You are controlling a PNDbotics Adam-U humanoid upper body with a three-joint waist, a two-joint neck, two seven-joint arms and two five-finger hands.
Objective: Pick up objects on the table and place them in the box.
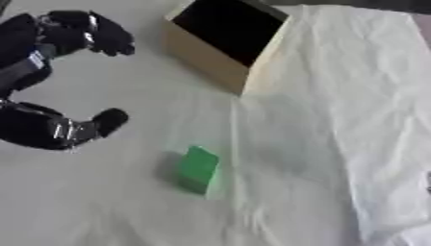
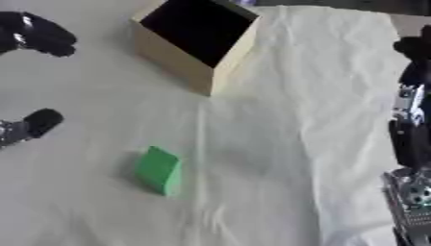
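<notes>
A green block point(image 1: 198, 169) sits on the counter point(image 1: 118, 211), which is covered by a white cloth point(image 1: 336, 120) with soft folds in it. The block is shaped like a cube and stands on its own, near the middle and toward the front. Nothing is touching it.

The box point(image 1: 221, 45) is farther back, well apart from the block. It is light brown outside and dark inside. Its open top faces up, and it is turned so one corner points toward the front. Nothing can be seen inside it because it is so dark.

The left hand point(image 1: 59, 36) is at the left side, black with some silver bits. Its fingers point(image 1: 109, 41) are curled over at the top, and its thumb point(image 1: 107, 120) sticks out lower down, with a wide gap between them. The hand holds nothing. It is off to the left of both the block and the box, and it touches neither one.

The right hand point(image 2: 412, 129) shows only at the right edge of the right eye view. It is a dark and silver shape, well away from the block. You cannot tell how its fingers are set
</notes>
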